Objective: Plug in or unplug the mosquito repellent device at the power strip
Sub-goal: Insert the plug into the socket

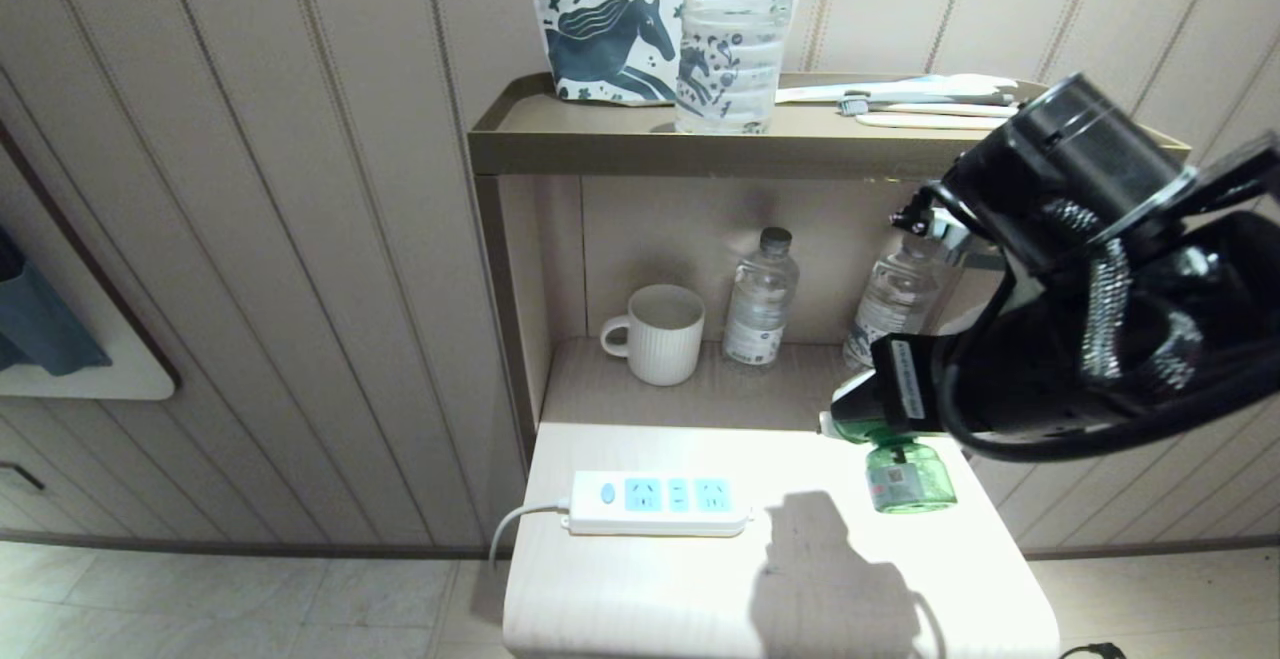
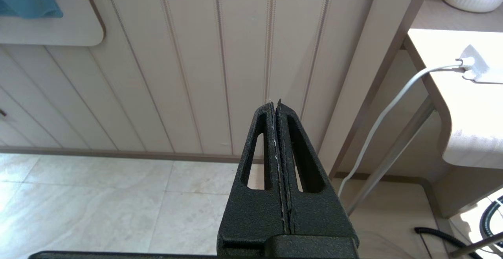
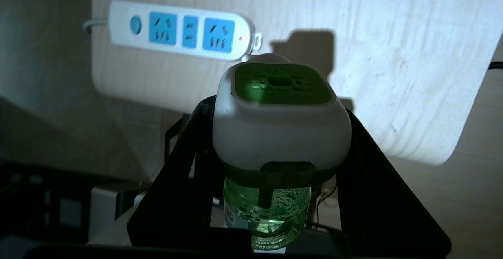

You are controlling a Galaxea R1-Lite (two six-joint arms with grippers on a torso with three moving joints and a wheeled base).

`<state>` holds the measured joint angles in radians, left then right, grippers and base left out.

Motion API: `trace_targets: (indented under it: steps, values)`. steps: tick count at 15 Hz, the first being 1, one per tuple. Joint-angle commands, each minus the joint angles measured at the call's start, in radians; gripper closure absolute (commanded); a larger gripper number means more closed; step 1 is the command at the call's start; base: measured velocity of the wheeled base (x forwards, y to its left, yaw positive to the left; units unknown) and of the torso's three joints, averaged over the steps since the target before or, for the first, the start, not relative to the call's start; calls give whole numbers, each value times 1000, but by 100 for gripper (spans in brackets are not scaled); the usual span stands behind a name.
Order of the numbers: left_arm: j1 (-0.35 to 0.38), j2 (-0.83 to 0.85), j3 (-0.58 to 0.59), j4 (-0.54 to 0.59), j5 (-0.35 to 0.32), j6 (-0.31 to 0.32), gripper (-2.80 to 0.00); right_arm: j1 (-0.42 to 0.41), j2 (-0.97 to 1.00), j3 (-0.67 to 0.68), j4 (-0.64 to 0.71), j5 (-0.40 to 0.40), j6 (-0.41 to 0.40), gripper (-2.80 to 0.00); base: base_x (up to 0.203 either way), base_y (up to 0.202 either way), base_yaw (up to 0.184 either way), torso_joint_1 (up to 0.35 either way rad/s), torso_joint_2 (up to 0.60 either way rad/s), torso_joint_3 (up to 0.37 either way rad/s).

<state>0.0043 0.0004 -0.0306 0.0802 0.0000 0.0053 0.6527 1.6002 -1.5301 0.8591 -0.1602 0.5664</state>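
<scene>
My right gripper (image 1: 885, 394) is shut on the white-and-green head of the mosquito repellent device (image 1: 905, 474), and the green liquid bottle hangs below the fingers. It is held in the air over the right side of the pale table (image 1: 700, 599), throwing a shadow there. In the right wrist view the device (image 3: 281, 133) sits between the black fingers of the right gripper (image 3: 277, 107). The white power strip (image 1: 655, 502) lies flat at the table's left, apart from the device, with nothing in its light-blue sockets (image 3: 178, 29). My left gripper (image 2: 275, 103) is shut and empty, parked low beside the table.
A white mug (image 1: 660, 332) and two small water bottles (image 1: 760, 297) (image 1: 895, 299) stand on the shelf behind the table. The top shelf holds a large bottle (image 1: 735, 34), a horse-print pouch (image 1: 605, 34) and toothbrushes (image 1: 920, 99). The strip's white cord (image 2: 393, 105) hangs off the table's left edge.
</scene>
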Motion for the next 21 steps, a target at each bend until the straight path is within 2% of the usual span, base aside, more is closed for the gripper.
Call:
trace_targets:
  steps: [1, 3, 5, 8, 13, 21]
  values:
    - [0, 0, 1, 0, -2, -1, 0, -24, 47, -194, 272, 127, -14, 0, 0, 0, 0, 0, 0, 0]
    - [0, 0, 1, 0, -2, -1, 0, -39, 139, -322, 466, 200, -46, 0, 0, 0, 0, 0, 0, 0]
    - [0, 0, 1, 0, -2, -1, 0, -44, 189, -379, 570, 226, -125, 0, 0, 0, 0, 0, 0, 0]
    - [0, 0, 1, 0, -2, -1, 0, -68, 214, -422, 575, 215, -157, 0, 0, 0, 0, 0, 0, 0]
    - [0, 0, 1, 0, -2, -1, 0, -44, 227, -421, 510, 94, -164, 0, 0, 0, 0, 0, 0, 0]
    - [0, 0, 1, 0, -2, -1, 0, 7, 232, -418, 505, 90, -161, 0, 0, 0, 0, 0, 0, 0]
